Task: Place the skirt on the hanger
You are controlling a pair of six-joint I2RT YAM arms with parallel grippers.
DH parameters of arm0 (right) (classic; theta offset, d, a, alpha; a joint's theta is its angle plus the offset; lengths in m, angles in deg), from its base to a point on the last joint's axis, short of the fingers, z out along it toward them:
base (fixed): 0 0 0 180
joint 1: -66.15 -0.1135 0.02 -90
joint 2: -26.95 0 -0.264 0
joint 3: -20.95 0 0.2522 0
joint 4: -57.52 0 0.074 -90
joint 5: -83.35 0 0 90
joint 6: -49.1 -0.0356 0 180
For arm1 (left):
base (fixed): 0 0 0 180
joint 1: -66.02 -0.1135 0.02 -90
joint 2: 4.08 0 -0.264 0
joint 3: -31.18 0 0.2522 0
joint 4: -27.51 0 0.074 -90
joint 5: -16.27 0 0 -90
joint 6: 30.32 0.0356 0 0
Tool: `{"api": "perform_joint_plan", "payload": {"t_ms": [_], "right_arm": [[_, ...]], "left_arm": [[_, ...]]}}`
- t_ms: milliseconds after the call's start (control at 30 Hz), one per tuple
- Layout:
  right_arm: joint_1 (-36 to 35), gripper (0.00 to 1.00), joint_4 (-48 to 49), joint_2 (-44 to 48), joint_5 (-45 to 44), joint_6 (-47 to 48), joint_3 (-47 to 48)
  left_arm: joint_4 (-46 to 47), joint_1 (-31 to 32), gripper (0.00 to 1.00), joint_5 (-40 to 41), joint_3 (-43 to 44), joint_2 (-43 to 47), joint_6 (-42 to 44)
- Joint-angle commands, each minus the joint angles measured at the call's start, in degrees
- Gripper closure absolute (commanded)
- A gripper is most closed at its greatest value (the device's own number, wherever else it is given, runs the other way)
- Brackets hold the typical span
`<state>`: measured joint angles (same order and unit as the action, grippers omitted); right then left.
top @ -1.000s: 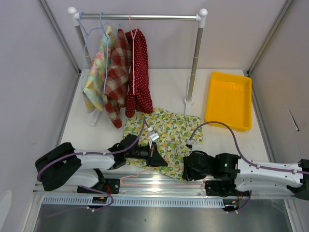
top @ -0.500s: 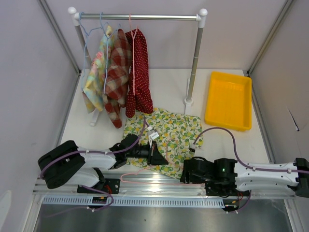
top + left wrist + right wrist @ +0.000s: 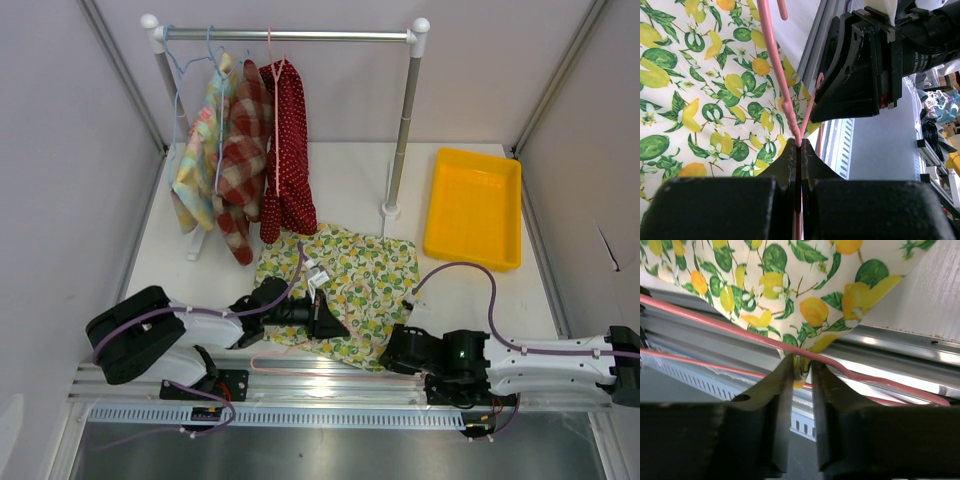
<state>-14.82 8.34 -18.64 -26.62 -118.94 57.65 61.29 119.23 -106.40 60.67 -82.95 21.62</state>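
The lemon-print skirt [image 3: 355,275] lies flat on the table's near middle; it also fills the left wrist view [image 3: 700,100] and the top of the right wrist view [image 3: 790,290]. A pink wire hanger [image 3: 290,357] lies along the skirt's near edge. My left gripper [image 3: 335,328] is shut on the hanger [image 3: 775,65] where its wires meet, the tips [image 3: 798,147] pinching the pink wire. My right gripper [image 3: 395,350] sits at the skirt's near right corner. Its jaws [image 3: 802,370] stand narrow, with the skirt's hem pinched between the tips just under the hanger's bar [image 3: 740,330].
A clothes rack [image 3: 290,35] stands at the back with several garments [image 3: 250,150] on hangers; its right post [image 3: 400,130] rises just behind the skirt. A yellow tray [image 3: 475,205] sits at the back right. An aluminium rail [image 3: 330,385] runs along the near edge.
My right gripper has come down lower, and its jaws have narrowed onto the skirt's hem. The left gripper has stayed shut on the hanger.
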Motion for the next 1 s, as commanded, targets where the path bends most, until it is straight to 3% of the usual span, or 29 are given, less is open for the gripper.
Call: {"api": "perform_joint_plan", "payload": {"t_ms": [0, 67, 233, 567, 967], "right_arm": [[0.5, 0.81, 0.3, -0.3, -6.9, -1.1, 2.3], [1.3, 0.88, -1.5, -0.1, -7.2, 0.1, 3.9], [4.2, 0.94, -6.9, 2.9, -8.1, 3.1, 7.6], [15.0, 0.97, -11.3, 5.5, -4.5, 13.4, 16.2], [18.0, 0.98, -10.9, 1.6, -1.6, 17.4, 20.4]], "left_arm": [[3.3, 1.7, 1.00, -2.5, 0.4, -2.0, 0.7], [3.3, 1.6, 1.00, -2.2, 0.8, -2.4, 1.1], [2.0, 0.8, 1.00, -1.9, 2.3, -3.3, 2.8], [-0.4, -3.0, 1.00, -0.6, 4.0, -3.6, 6.1], [-0.4, -7.1, 1.00, 3.2, 5.0, -4.4, 6.3]]}}
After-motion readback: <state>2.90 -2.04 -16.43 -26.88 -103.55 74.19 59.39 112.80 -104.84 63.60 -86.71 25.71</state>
